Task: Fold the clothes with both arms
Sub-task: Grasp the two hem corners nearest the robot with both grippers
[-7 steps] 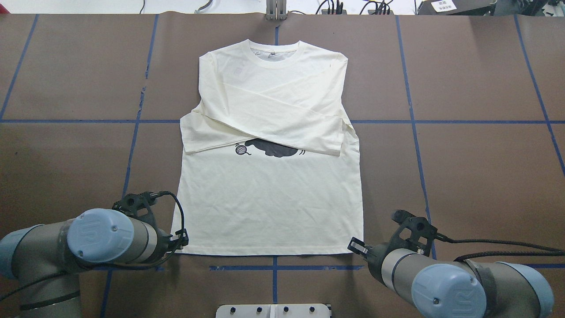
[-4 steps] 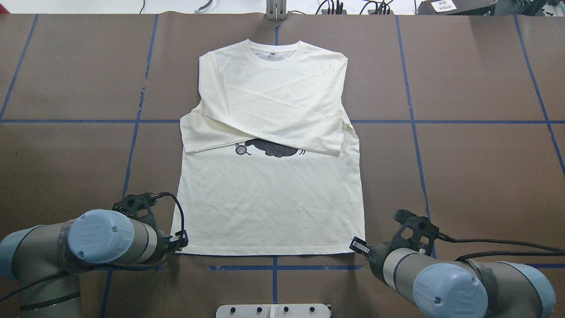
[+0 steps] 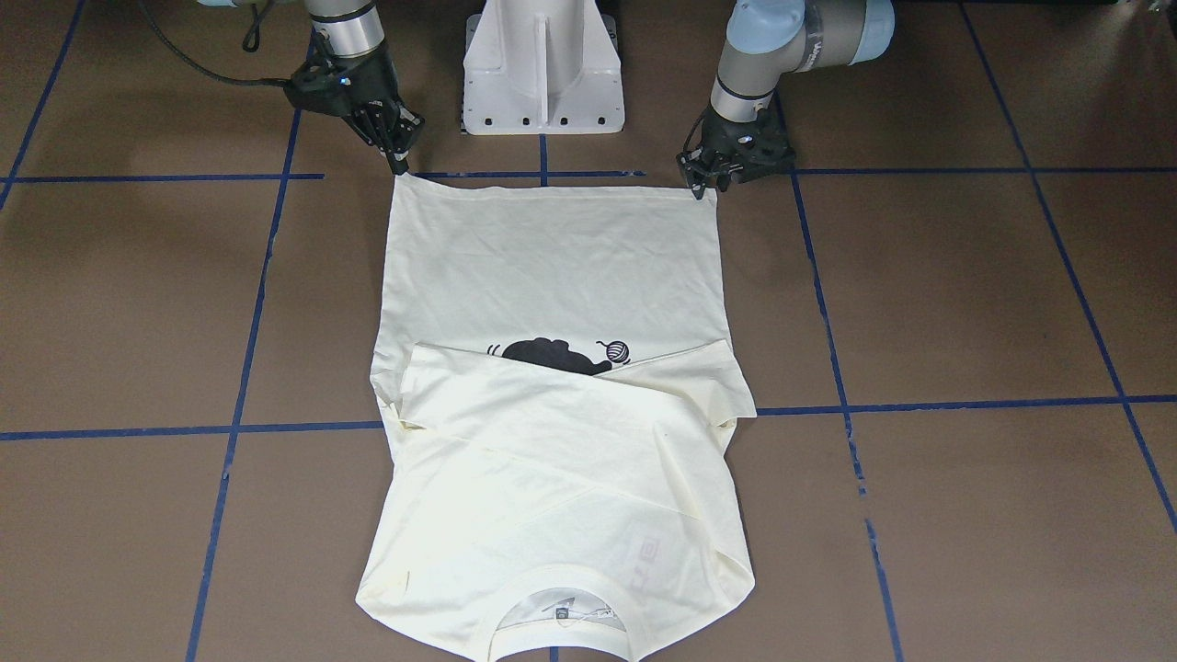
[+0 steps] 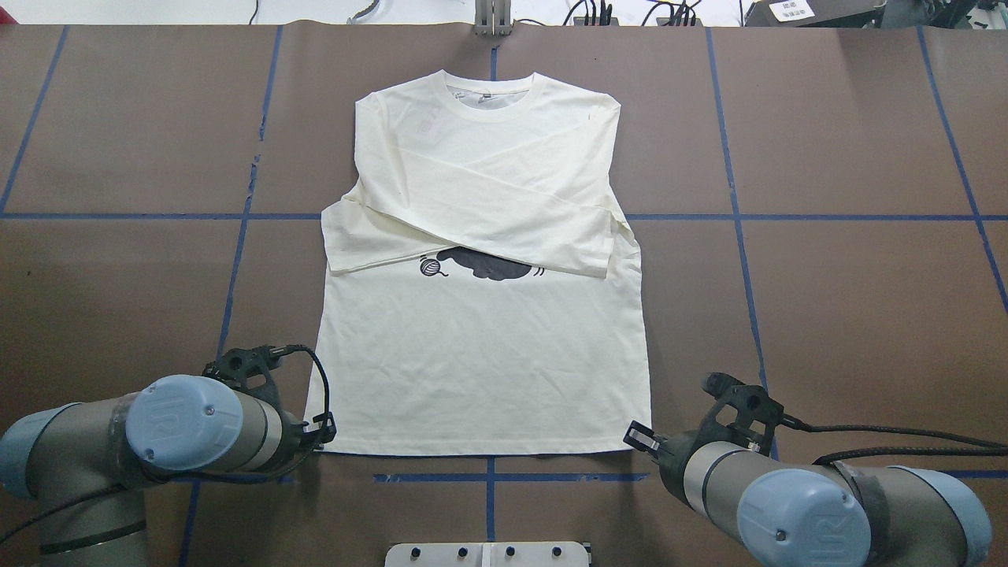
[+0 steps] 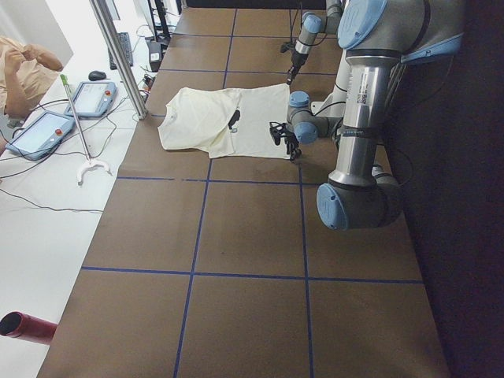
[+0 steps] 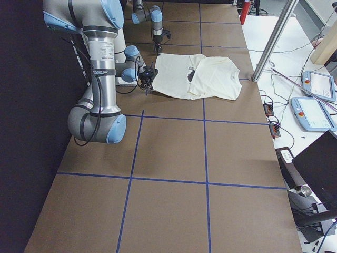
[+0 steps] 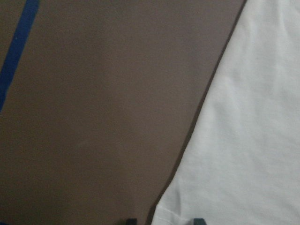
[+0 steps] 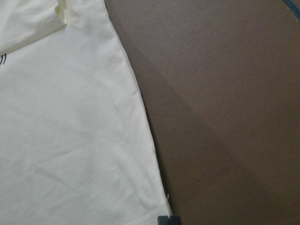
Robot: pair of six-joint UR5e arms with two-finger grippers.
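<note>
One shirt (image 4: 480, 370) lies flat on the brown bench (image 4: 827, 315), print side up. Its collar (image 4: 488, 98) points away from the robot and its hem is nearest the white pedestal (image 3: 542, 64). Its two sleeves (image 4: 472, 213) are folded in across the chest and cross each other. They hide the upper part of the one cat print (image 4: 488, 264); one yarn ball (image 4: 429, 268) shows just beside it.

Two arms reach in low, one at each hem corner. The left arm (image 4: 181, 425) puts the left end effector (image 4: 321, 435) at the corner on its side. In the left wrist view two dark fingertips (image 7: 131, 221) stand apart with that corner between them, so it is parted and not clamped on the cloth.

The right arm (image 4: 803, 512) puts the right end effector (image 3: 401, 165) at the other corner. In the front view its fingers come to one point touching the cloth. In the right wrist view the tips sit together right at the corner's tip, so it reads as closed on the shirt.

Blue tape lines (image 4: 740, 216) divide the bench into squares. Beyond the far edge, two pendants (image 6: 315, 84) lie on a white side table (image 5: 47, 205), and one person (image 5: 24, 63) sits near them.
</note>
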